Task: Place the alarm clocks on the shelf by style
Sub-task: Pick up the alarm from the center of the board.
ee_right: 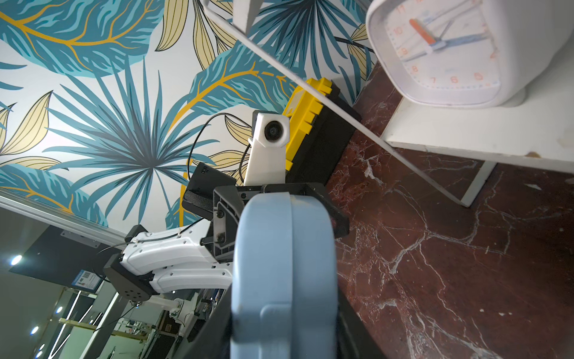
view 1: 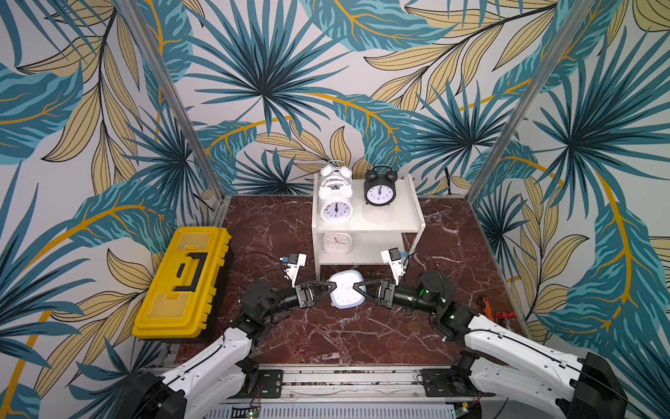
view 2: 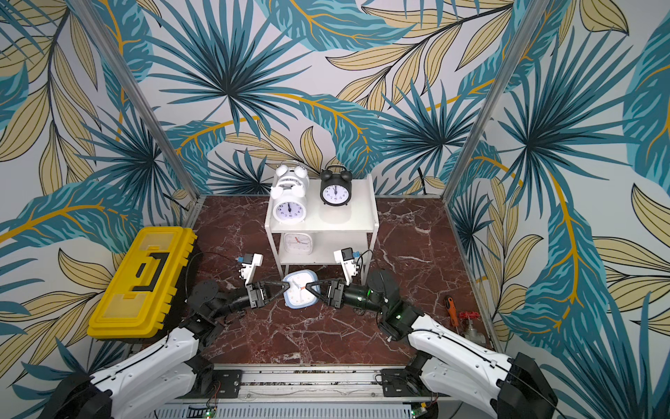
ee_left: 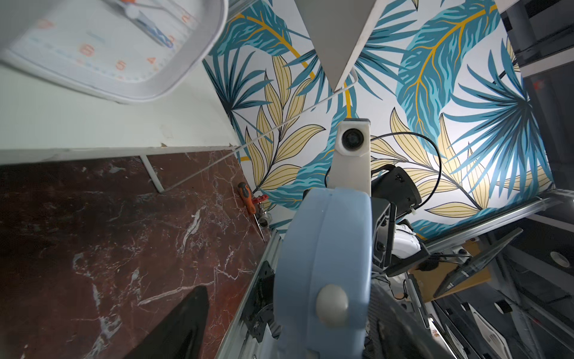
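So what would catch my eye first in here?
Probably the light-blue clock, face up just in front of the shelf: the right gripper pinches one side, and the left gripper has its jaws open around the other. On the shelf's top board, a white twin-bell clock stands in front of a second white twin-bell clock, with a black twin-bell clock beside them. The bright yellow toolbox lies on the left arm's side.

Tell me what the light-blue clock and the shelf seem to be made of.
Light-blue clock: probably moulded plastic, smooth satin finish; rounded casing with a seam line in the wrist views. Shelf: white-coated board, perhaps wood composite, since its lower front edge is chipped; legs look like thin painted metal.
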Motion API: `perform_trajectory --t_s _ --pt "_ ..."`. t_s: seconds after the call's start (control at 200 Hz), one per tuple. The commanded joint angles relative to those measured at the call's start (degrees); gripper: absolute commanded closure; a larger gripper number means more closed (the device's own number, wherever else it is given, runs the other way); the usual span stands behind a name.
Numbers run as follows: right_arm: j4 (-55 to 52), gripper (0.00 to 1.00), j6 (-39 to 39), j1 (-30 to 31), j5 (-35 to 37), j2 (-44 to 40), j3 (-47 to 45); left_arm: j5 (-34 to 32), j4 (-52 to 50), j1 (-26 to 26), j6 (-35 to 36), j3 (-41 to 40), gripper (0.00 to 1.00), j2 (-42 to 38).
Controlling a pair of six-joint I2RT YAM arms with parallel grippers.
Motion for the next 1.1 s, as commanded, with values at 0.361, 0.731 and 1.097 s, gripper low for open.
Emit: perform_trajectory --t_s 0.361,0.731,1.097 --pt "3.0 0.83 1.1 -0.3 -0.9 -0.7 -1.1 -0.4 14.6 -0.3 -3.8 0.0 0.47 1.0" --pt "-0.7 0.46 1.0 -0.3 0.9 -1.0 1.3 -2.5 15.3 -0.4 -3.7 0.3 0.71 1.4" --pt "13.2 0.15 5.2 8.6 20.6 -3.0 -5.7 -14.0 21.1 -1.7 -6.0 -2.9 0.71 1.9"
